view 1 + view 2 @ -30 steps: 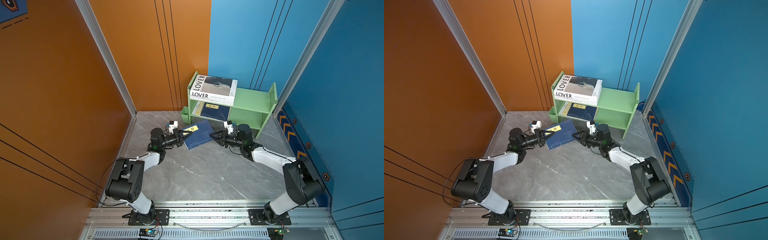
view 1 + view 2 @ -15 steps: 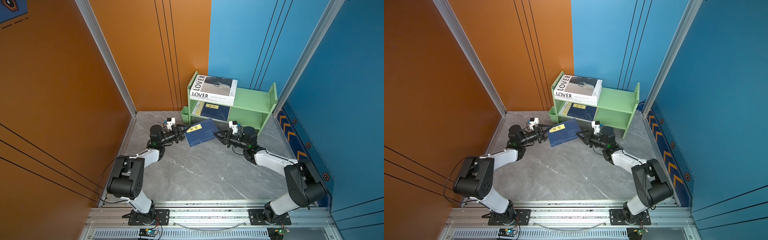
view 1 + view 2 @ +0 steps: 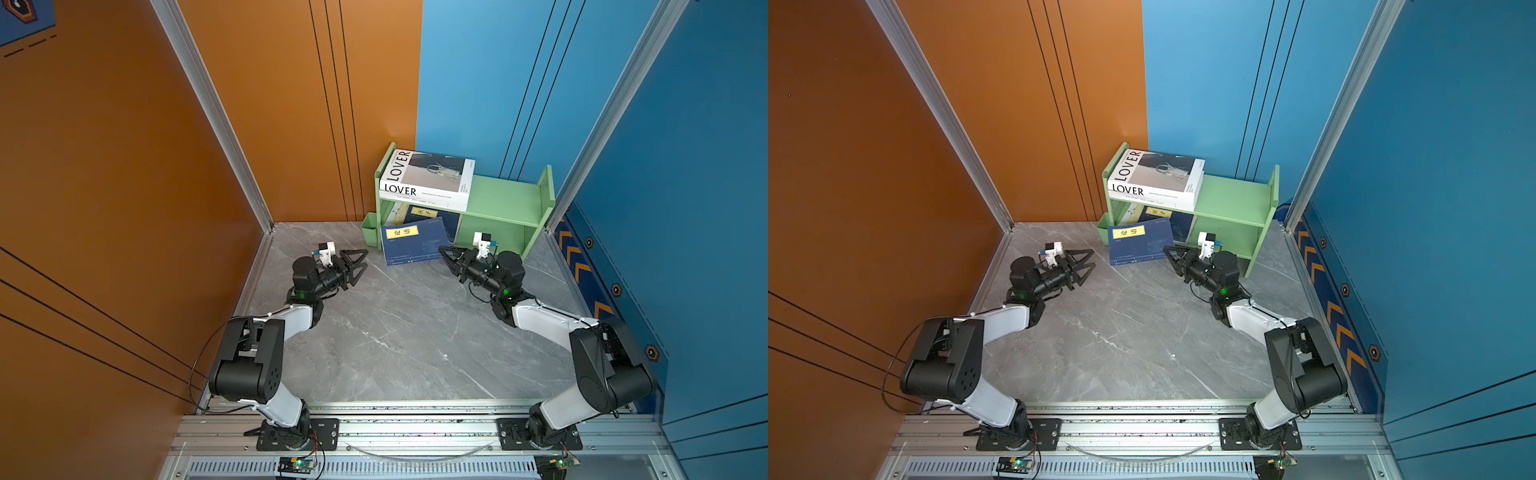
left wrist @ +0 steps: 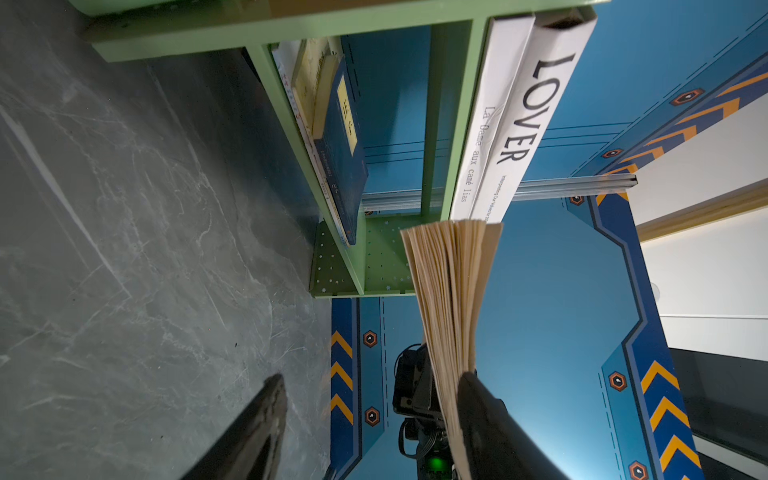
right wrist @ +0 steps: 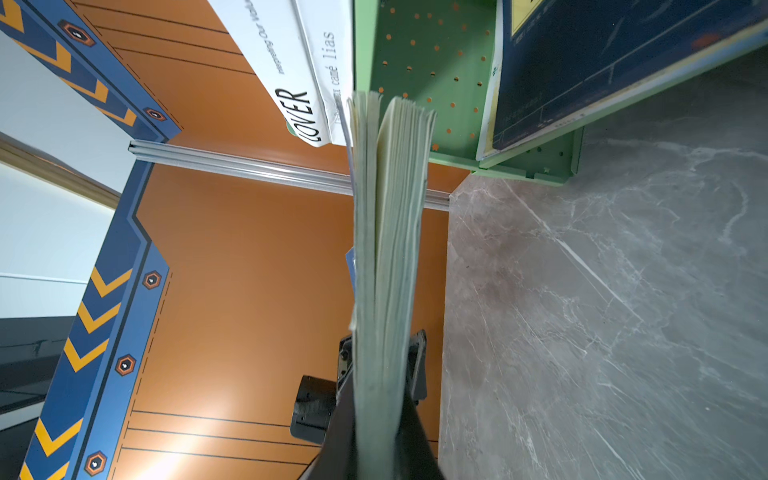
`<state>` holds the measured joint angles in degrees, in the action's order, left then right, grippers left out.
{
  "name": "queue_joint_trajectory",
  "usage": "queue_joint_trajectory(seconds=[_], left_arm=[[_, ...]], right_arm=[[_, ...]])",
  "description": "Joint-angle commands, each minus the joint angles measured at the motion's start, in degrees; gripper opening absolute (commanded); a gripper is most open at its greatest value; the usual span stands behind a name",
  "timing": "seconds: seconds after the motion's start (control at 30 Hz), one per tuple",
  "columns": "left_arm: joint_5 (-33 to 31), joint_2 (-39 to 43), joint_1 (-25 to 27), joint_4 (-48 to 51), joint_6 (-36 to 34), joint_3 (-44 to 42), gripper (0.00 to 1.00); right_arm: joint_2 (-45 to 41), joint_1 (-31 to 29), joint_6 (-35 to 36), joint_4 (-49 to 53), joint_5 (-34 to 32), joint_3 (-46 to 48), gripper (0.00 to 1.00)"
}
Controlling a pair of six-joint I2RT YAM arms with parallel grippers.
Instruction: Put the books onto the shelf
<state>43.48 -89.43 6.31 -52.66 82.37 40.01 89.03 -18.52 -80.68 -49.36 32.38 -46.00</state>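
We are holding our left pincer [image 3: 362, 261] wide over the desk [image 3: 395, 332], just short of the navy book [image 3: 413, 245]. Both top views are showing that gap, while the left wrist view is setting one finger [image 4: 490, 415] right against the fanned pages. Our right pincer [image 3: 445, 252] is clamping the book's right edge; only the right wrist view is showing the pages squeezed between its jaws. The book is tilting in front of the lower tier of the shelf [image 3: 505, 199]. All the views are revealing a second white book [image 4: 478, 137] under the LOVER book [image 3: 428, 176] on the top tier.
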Motion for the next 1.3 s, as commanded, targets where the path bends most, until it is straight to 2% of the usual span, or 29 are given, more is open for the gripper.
queue_joint_trajectory(seconds=[0.0,0.2,0.43,0.63,0.97,1.27], left_arm=[[-3.3,3.7,2.9,-1.0,-1.2,-0.5,0.69],[-10.4,4.1,9.4,0.2,-1.6,0.1,0.73],[-16.2,1.6,13.4,2.8,-3.9,3.0,0.72],[-17.6,-3.3,15.1,2.9,-4.5,6.8,0.59],[-17.3,-11.4,15.8,2.8,-5.9,15.5,0.17],[-15.8,-19.1,14.8,2.7,-6.2,24.7,0.04]], right_arm=[[0.2,0.3,-1.0,-4.5,-3.0,-0.1,0.10],[1.0,-0.2,-1.3,-4.5,-4.8,-0.6,0.10],[1.7,-0.5,-2.1,-5.4,-5.7,-0.1,0.10],[2.6,-0.6,-3.4,-7.6,-6.9,1.0,0.10],[5.0,-0.1,-3.8,-10.2,-11.2,1.8,0.09],[6.7,1.1,-2.9,-7.3,-13.0,0.0,0.10]])
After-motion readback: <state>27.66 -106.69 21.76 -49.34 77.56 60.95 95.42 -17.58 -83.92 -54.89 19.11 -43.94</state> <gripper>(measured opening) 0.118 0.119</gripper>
